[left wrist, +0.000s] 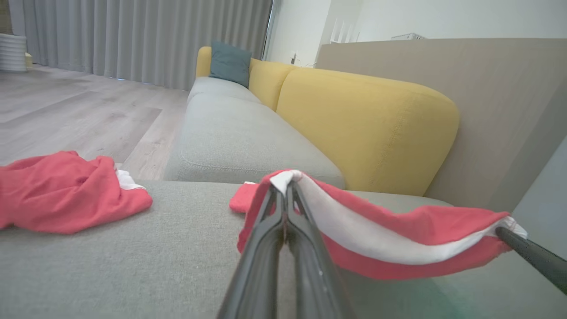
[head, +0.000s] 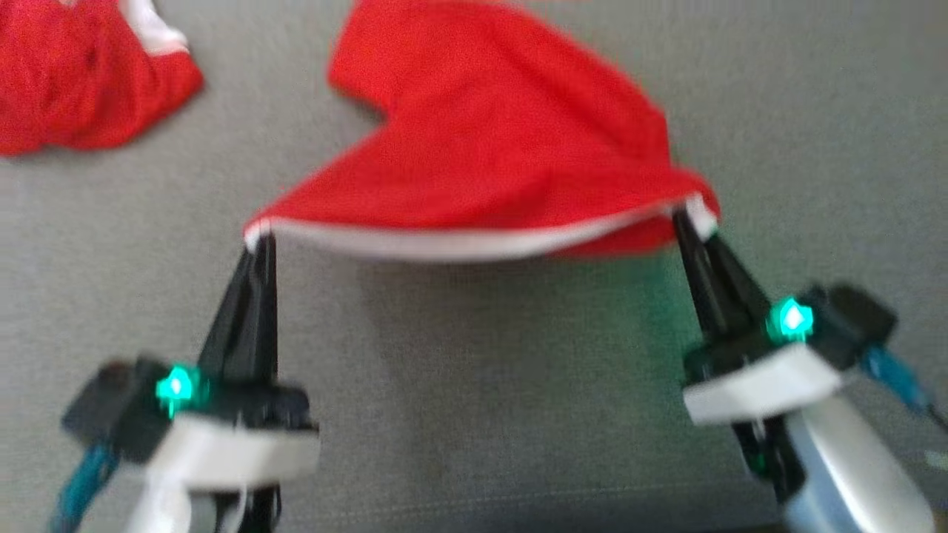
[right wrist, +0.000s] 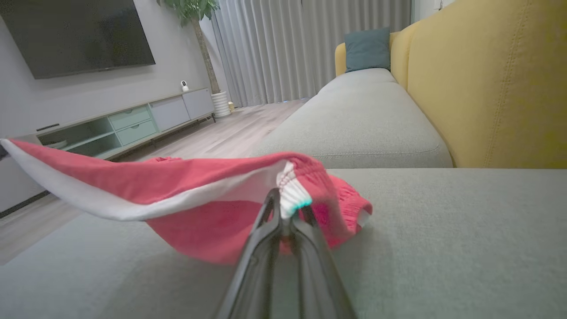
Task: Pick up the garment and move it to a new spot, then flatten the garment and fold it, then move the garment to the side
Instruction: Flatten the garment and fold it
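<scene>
Left gripper [head: 260,243] and right gripper [head: 686,216] were each clamped shut on one end of the white waistband [head: 459,249] of the red garment [head: 489,155], holding it stretched above the grey seat cushion [head: 474,385], far cloth trailing on it. To flatten well, I judged: hold the band taut and level, lower both ends together.

head: overhead, close | wrists: low, level, along sofa [left wrist: 88,266] | shared: garment [head: 481,148]

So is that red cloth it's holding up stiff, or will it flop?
Probably floppy: the red garment sags between the left gripper and right gripper. Likely light too: two small pinches on its white band lift that edge.
</scene>
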Available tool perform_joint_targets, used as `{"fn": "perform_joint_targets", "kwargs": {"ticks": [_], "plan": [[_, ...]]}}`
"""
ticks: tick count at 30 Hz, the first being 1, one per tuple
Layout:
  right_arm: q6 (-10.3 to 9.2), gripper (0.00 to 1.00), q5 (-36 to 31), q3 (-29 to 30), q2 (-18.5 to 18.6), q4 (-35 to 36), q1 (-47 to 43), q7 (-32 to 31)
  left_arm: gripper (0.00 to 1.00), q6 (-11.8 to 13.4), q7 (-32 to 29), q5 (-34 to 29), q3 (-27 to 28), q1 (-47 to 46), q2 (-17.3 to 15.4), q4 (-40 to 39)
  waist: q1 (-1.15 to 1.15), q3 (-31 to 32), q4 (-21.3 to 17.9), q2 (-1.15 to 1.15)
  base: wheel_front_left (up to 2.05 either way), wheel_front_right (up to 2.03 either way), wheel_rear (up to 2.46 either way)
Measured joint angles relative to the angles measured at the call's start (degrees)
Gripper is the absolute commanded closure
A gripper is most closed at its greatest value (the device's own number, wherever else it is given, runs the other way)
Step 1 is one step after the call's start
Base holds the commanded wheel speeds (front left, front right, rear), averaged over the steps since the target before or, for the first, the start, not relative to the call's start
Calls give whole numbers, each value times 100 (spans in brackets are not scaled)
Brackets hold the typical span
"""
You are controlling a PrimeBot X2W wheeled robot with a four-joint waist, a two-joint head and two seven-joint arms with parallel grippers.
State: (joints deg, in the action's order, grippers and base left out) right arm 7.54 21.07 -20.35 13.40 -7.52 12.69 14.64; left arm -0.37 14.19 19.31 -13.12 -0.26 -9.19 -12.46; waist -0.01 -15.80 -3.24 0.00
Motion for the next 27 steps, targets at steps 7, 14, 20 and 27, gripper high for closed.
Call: {"fn": "perform_joint_targets", "kwargs": {"ticks": [7, 14, 20, 27], "plan": [[0, 100, -47, 94, 285, 917, -1260, -279, 100, 278, -155, -16, -100, 1199, -22, -1029, 0, 514, 63, 0, 0, 0, 0], [0, 100, -10, 77, 411, 1432, -1877, -688, 100, 448, -304, -12, -119, 1857, -51, -1380, 0, 519, 9, 0, 0, 0, 0], [0, 100, 124, 223, 282, 1206, -1858, -653, 100, 381, -321, 123, -93, 1728, -114, -1024, 0, 377, -79, 0, 0, 0, 0], [0, 100, 203, -1, -89, 454, -1159, -403, 100, 41, -532, 245, 94, 271, -372, 229, 0, 87, -252, 0, 0, 0, 0]]}}
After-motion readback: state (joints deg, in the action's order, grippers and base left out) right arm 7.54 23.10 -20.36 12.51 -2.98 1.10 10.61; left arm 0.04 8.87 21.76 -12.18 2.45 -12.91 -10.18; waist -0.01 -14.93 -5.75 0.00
